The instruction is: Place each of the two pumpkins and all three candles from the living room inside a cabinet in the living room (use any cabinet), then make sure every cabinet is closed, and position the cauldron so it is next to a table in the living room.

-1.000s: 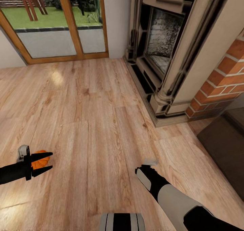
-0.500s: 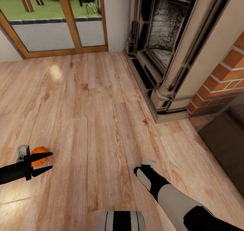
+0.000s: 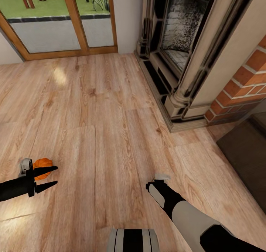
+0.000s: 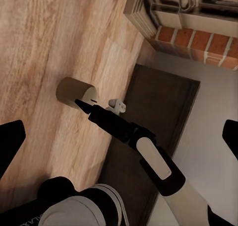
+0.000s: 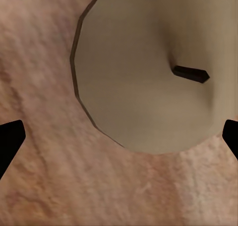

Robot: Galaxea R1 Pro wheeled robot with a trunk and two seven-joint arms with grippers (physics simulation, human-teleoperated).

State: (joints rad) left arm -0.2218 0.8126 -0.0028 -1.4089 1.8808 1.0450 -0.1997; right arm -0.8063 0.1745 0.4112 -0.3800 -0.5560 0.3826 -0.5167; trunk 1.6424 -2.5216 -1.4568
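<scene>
Compared with the earlier head views, the whole scene has slid upward, which indicates camera motion; the fireplace (image 3: 177, 48) and the glass door (image 3: 59, 19) show less of their upper parts, and the pumpkin (image 3: 41, 167) appears slightly higher against the left gripper (image 3: 55, 176). That gripper's fingers are spread wide and empty, with the pumpkin lying on the wooden floor (image 3: 111, 115) just behind them. The right arm reaches forward and down; the right wrist view shows the right gripper (image 5: 119, 141), fingers wide apart, directly over a beige candle (image 5: 148, 67) with a dark wick, standing on the floor. The left wrist view shows this candle (image 4: 77, 92) beside a dark wooden cabinet.
</scene>
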